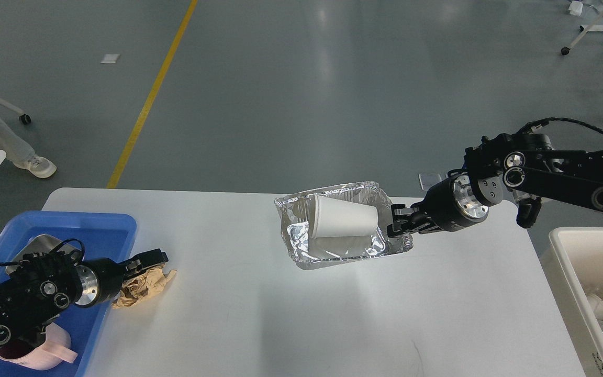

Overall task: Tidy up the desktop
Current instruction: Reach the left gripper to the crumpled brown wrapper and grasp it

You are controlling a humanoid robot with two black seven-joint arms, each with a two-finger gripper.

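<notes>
Paper cup point(344, 215) lies inside gripped foil tray point(301, 259).

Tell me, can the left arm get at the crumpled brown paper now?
Probably yes: the left gripper is right beside the crumpled brown paper on the desktop, and nothing lies between them.

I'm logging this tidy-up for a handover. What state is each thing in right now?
Foil tray: lifted, tilted, gripped at its right rim.
Paper cup: on its side inside the foil tray.
Right end effector: shut on the foil tray's rim.
Left end effector: at the crumpled brown paper; grip unclear.
Crumpled brown paper: lying on the desktop beside the blue tray.
Cream bin: open, trash inside.
</notes>
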